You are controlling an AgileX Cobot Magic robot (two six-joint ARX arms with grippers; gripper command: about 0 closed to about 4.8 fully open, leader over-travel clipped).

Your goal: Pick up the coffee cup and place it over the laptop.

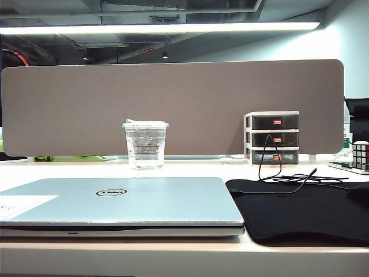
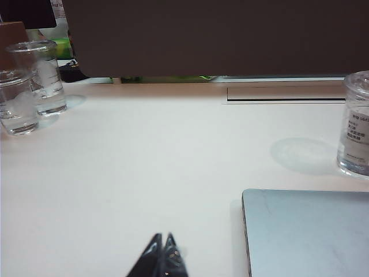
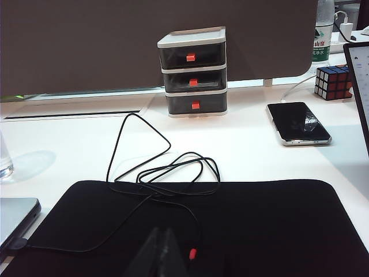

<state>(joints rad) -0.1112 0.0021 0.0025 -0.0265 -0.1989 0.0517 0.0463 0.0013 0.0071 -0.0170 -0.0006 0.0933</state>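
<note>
Not yet started: coffee cup [image 1: 145,144] stands behind the laptop [image 1: 121,201]. Left gripper [image 2: 163,245] and right gripper [image 3: 163,242] fingers together; one must open and reach it.

White table [image 1: 173,170] holds laptop [image 1: 124,203], coffee cup [image 1: 145,144] behind it, black mat [image 1: 300,213] beside right gripper [image 3: 164,254].

The coffee cup [image 1: 145,144], clear plastic with a flat lid and faint horizontal lines, stands upright on the white table just behind the laptop [image 1: 121,205], a closed silver Dell lying flat, white sticker at its near-left corner
</note>
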